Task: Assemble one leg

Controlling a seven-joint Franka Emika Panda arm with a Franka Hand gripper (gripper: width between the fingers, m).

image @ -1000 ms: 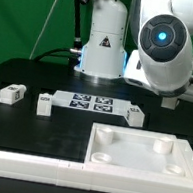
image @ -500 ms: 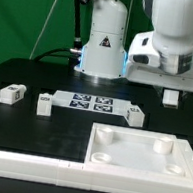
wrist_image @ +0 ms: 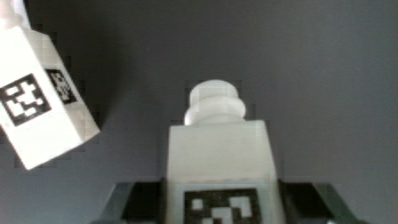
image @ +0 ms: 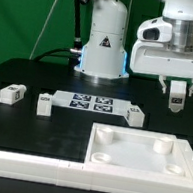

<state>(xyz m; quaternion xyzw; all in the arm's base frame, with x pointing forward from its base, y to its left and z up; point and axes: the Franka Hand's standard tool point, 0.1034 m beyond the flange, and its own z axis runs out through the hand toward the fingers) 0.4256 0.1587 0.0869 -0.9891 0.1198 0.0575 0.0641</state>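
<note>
On the black table point(image: 39, 126) — the marker board point(image: 90, 105), a socketed square panel point(image: 125, 162).

The exterior camera faced my base point(image: 103, 40) from the table's point(image: 42, 76) near side, slightly raised. My wrist camera looked down closely; both saw the leg point(wrist_image: 222, 140) in my gripper point(image: 175, 98).

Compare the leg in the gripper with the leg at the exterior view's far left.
The held leg is clamped in the gripper, off the table; the far-left leg rests on the table, untouched. The held leg is tilted, peg end down; the far-left leg lies on its side. Both are small white tagged blocks.
</note>
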